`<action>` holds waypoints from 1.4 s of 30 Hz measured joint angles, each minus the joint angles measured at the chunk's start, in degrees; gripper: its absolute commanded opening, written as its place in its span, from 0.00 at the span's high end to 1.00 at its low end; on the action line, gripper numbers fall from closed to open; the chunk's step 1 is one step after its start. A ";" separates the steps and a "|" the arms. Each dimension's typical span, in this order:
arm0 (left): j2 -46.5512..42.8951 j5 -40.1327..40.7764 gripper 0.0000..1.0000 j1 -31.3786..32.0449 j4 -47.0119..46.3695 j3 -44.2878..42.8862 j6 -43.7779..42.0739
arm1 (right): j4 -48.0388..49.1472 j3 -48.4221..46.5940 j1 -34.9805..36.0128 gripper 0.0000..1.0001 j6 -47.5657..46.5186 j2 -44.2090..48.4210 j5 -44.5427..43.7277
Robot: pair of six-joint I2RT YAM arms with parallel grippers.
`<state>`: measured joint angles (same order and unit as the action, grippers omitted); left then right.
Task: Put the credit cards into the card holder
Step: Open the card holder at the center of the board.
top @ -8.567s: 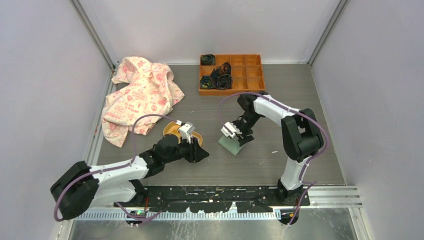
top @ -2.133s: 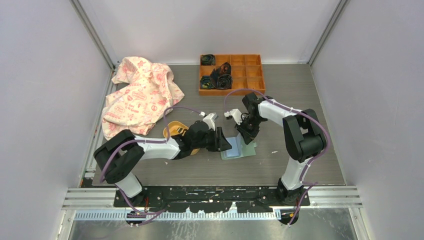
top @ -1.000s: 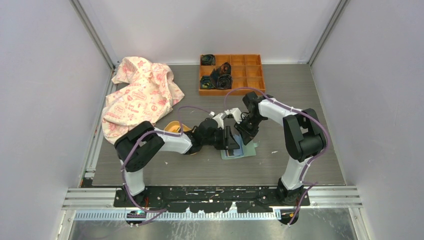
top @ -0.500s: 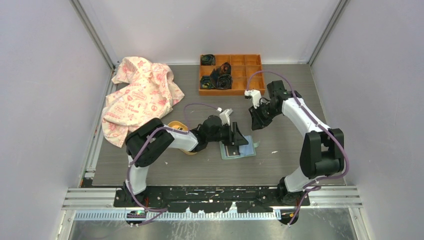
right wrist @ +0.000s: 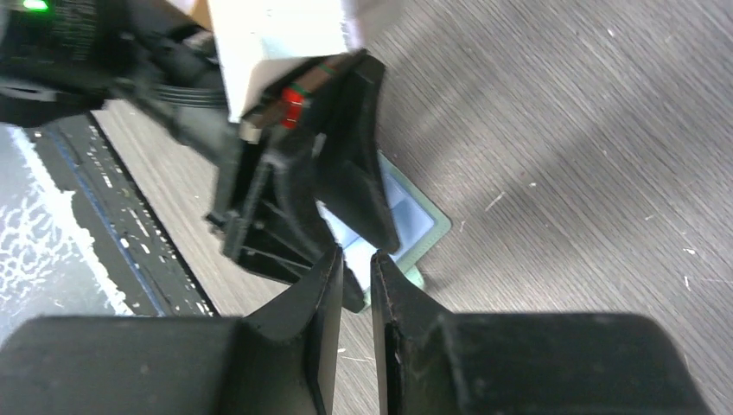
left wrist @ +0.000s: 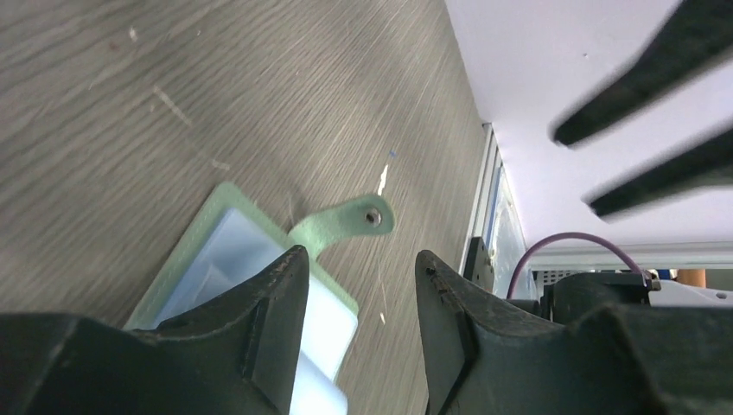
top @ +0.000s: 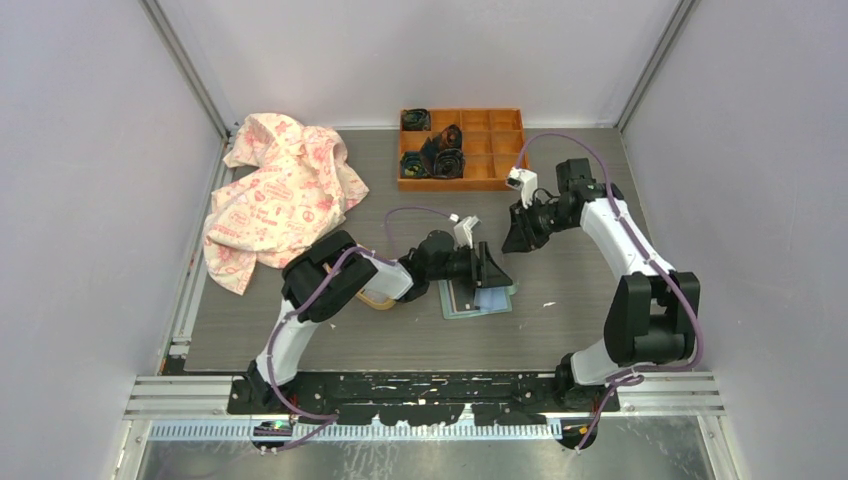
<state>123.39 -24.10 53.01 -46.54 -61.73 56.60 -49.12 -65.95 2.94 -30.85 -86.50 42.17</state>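
The holder lies flat and unfolded under our left gripper. Its fingers stand apart, with nothing between them but table, part of the holder and the snap tab just past the tips. The right gripper hangs above and beyond those tips, apart from the holder, its fingers nearly together with only a slit and nothing in it. So we judge that nothing pins the holder. If the left fingers drag on it while pulling away or pushing a card deeper, it may slide or spin, and a half-seated card could ride out with them. The grippers are also near each other, and a careless swing could knock them together. The top view shows what we take for a dark card on the holder behind the left fingertips. The left wrist view hides that part under its own fingers, yet it shows the tab, the snap and pale panels that may be sleeves or cards. The right wrist view adds the left fingers lying low over the holder; whether they touch it we cannot tell.
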 measured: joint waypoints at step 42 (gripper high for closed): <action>-42.84 15.76 0.97 -5.20 35.71 23.17 -19.54 | -4.07 9.75 12.20 0.79 -21.24 7.43 2.56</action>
<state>80.55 -8.34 47.81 -10.83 -38.57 37.06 -53.19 -56.21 15.14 -52.10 -79.07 44.73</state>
